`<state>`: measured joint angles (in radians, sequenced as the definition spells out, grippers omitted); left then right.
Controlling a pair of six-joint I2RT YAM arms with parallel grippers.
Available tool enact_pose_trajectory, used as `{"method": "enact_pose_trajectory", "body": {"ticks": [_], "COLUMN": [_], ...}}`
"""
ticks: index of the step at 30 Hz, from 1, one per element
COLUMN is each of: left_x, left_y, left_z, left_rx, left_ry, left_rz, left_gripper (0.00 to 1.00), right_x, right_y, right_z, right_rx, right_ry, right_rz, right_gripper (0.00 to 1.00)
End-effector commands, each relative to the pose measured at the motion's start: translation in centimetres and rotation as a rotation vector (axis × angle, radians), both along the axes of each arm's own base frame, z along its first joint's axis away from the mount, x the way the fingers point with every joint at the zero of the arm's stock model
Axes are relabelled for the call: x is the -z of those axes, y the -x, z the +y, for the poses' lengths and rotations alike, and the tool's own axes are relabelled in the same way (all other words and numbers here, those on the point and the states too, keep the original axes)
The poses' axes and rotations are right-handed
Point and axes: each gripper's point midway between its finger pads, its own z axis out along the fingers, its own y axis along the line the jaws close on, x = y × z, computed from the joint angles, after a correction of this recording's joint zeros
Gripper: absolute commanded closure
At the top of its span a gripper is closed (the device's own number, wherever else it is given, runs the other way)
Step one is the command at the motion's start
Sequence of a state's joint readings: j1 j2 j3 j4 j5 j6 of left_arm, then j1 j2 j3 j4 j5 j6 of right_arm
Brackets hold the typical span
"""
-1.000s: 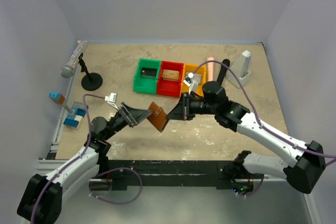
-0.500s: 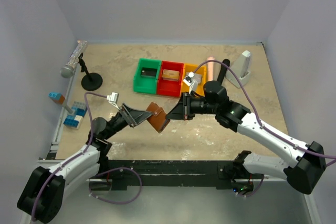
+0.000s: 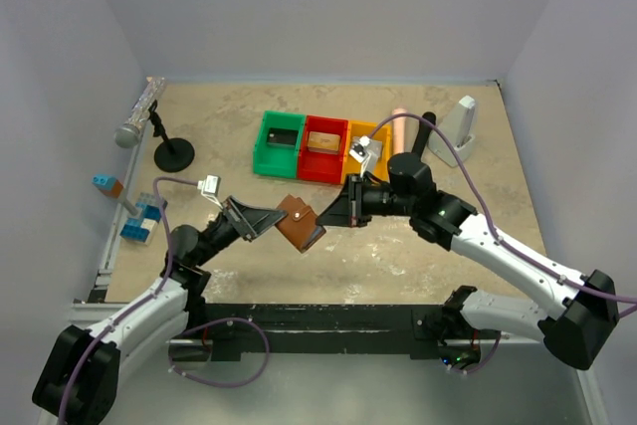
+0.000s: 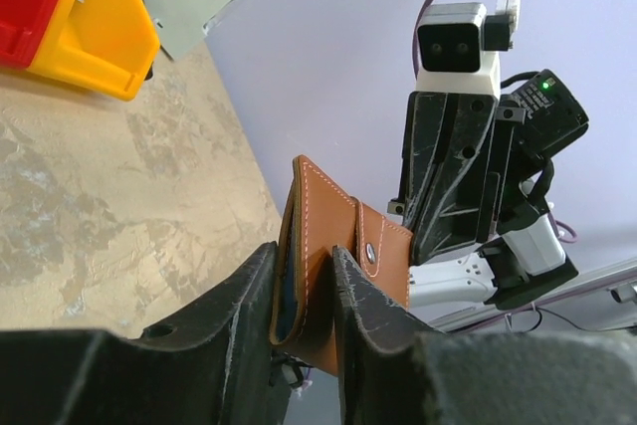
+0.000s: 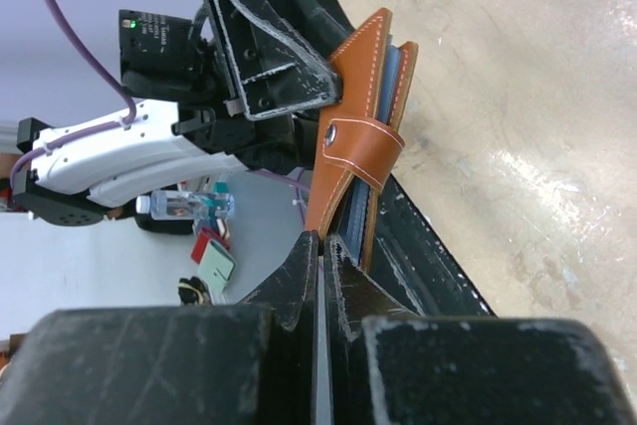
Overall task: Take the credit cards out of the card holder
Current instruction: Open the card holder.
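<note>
no writing, brand, number or sign can be read in any view; the card holder (image 4: 314, 216) shows only plain brown leather, pale stitching and a snap stud.

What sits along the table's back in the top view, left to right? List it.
Microphone → green bin → red bin → yellow bin → pink cylinder → black cylinder → white wedge.

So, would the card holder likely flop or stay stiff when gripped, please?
Probably stiff: the card holder stands edge-up without sagging between the left gripper and right gripper. Its smooth leather might slip; the snap strap may resist opening.
</note>
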<state>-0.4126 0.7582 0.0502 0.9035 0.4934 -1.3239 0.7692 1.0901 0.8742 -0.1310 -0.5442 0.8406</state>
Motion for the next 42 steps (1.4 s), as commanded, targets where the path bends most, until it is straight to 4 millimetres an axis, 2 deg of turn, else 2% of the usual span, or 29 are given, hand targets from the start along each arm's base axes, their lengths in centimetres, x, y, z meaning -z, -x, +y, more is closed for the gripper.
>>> {"method": "enact_pose_trajectory", "body": {"ticks": [1,2,5,8,11,12,14,15,19,22,24,27,34,42], "left_x": [-2.7,-2.8,-2.8,-2.8,-3.0,-2.3,-3.0,-2.9,-3.5,-3.0,-2.0,-1.7,-2.0,-2.4], "left_y": [1.6,1.5,1.5,1.3,0.8,0.7,0.6,0.5,0.2,0.2,0.1,-0.1,-0.2,-0.4], "left_z": [-0.4,-0.4,-0.5,-0.5,-0.8,-0.9,-1.0,-1.1,-1.5,-1.9,-1.8,-1.6,-1.3,-1.4], "left_rx": [0.061,0.061,0.059,0.053,0.054,0.062,0.059,0.056,0.012,-0.005,-0.010,-0.034,-0.074,-0.097], "left_ry": [0.031,0.027,0.004,-0.040,-0.129,-0.179,-0.237,-0.268,-0.406,-0.487,-0.530,-0.549,-0.557,-0.535], "left_rz": [-0.126,-0.128,-0.140,-0.159,-0.181,-0.163,-0.183,-0.185,-0.208,-0.150,-0.060,0.009,0.120,0.214], "left_gripper": [0.71,0.72,0.76,0.82,0.94,0.97,1.00,1.00,1.00,1.00,1.00,1.00,1.00,1.00], "right_x": [0.3,0.2,0.1,-0.1,-0.7,-1.3,-1.7,-2.6,-3.1,-2.8,-2.8,-3.7,-3.0,-2.0], "right_y": [0.1,0.0,-0.1,-0.3,-0.2,0.0,0.6,0.2,-0.9,-2.7,-3.4,-3.4,-3.1,-2.3], "right_z": [-0.3,-0.5,-1.6,-3.0,-4.1,-4.4,-5.2,-5.6,-7.3,-8.2,-8.5,-7.2,-5.0,-1.5], "right_rx": [-0.003,0.001,0.029,0.066,0.077,0.073,0.065,0.093,0.177,0.275,0.338,0.363,0.323,0.244], "right_ry": [0.013,0.022,0.067,0.126,0.172,0.186,0.259,0.290,0.519,0.744,0.832,0.802,0.846,0.844], "right_rz": [-0.044,-0.055,-0.099,-0.151,-0.209,-0.250,-0.310,-0.359,-0.518,-0.604,-0.628,-0.678,-0.664,-0.653], "right_gripper": [0.95,0.88,0.56,0.36,0.30,0.28,0.27,0.27,0.27,0.28,0.29,0.30,0.36,0.38]}}
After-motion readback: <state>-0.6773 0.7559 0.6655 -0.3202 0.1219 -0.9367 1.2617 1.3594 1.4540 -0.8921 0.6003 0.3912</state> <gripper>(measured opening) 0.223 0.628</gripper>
